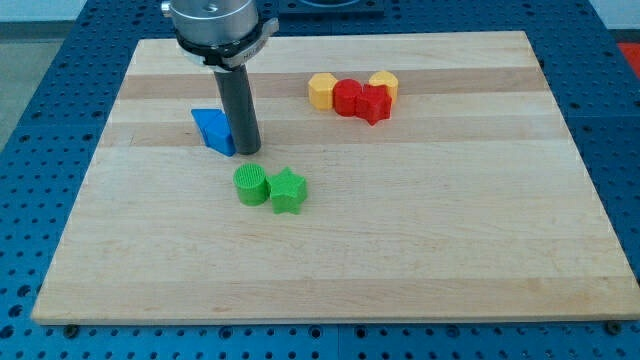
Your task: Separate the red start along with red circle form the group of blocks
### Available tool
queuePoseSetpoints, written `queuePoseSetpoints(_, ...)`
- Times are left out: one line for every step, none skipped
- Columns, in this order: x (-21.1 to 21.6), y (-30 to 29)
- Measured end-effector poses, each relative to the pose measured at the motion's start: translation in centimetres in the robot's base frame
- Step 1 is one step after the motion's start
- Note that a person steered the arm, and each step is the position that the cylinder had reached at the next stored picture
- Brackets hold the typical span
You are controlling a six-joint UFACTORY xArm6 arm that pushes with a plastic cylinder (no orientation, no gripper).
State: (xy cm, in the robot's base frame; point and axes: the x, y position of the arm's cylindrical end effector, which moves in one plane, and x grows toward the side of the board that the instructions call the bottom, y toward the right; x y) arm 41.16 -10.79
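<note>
A red circle and a red star sit side by side near the view's top, right of centre. A yellow hexagon touches the red circle on its left. A yellow heart-like block touches the red star at its upper right. My tip rests on the board well to the left of this group, right beside a blue block. A green circle and a green star lie just below the tip.
The wooden board lies on a blue perforated table. The arm's round metal head hangs over the board's top edge at the left.
</note>
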Motion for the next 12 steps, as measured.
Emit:
queuePoseSetpoints(0.0,0.5)
queuePoseSetpoints(-0.3,2.4)
queuePoseSetpoints(-2.0,3.7)
queuePoseSetpoints(-4.1,4.1)
queuePoseSetpoints(-6.5,4.8)
queuePoseSetpoints(-9.1,6.6)
queuePoseSetpoints(-9.7,9.7)
queuePoseSetpoints(-9.7,12.4)
queuePoseSetpoints(-10.2,13.9)
queuePoseSetpoints(-10.2,14.3)
queuePoseSetpoints(-9.8,15.1)
queuePoseSetpoints(-8.4,16.6)
